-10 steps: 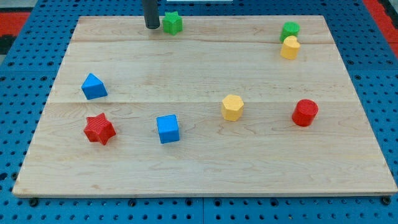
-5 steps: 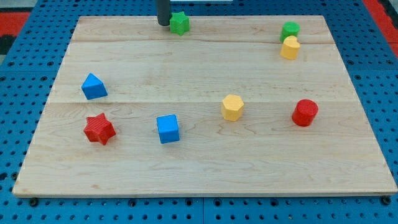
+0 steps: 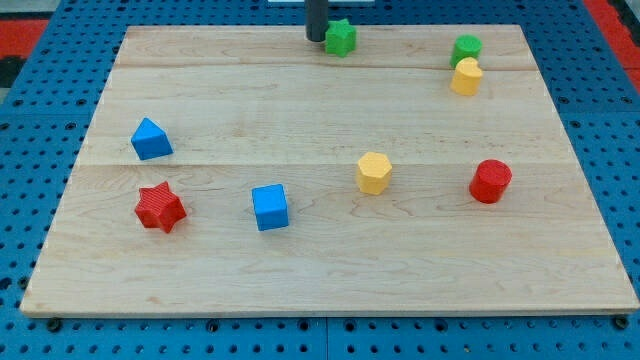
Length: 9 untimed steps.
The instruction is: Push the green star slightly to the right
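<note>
My tip (image 3: 316,39) touching left side of green star (image 3: 340,38) at far edge of desk (image 3: 300,260), no pincer on this rig, green block (image 3: 465,48) w/ yellow block (image 3: 466,77) touching it far right, red star (image 3: 160,208) near left.

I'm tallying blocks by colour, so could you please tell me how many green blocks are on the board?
2. The green star sits at the view's top centre, just right of my tip. The other green block is at top right, touching the yellow block below it. None seem hidden.
</note>
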Available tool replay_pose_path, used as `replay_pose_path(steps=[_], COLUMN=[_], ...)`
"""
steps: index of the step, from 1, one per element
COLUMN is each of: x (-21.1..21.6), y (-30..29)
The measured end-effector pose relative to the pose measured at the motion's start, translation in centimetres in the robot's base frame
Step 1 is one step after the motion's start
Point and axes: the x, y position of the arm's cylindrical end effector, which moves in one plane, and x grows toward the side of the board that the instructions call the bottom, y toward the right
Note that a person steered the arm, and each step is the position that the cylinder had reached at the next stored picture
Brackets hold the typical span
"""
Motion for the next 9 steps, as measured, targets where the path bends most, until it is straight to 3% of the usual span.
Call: replay_pose_path(steps=[3,5,7,9], x=[0.0,0.0,1.1,3.1], y=[5.9,6.2,11.2,10.7])
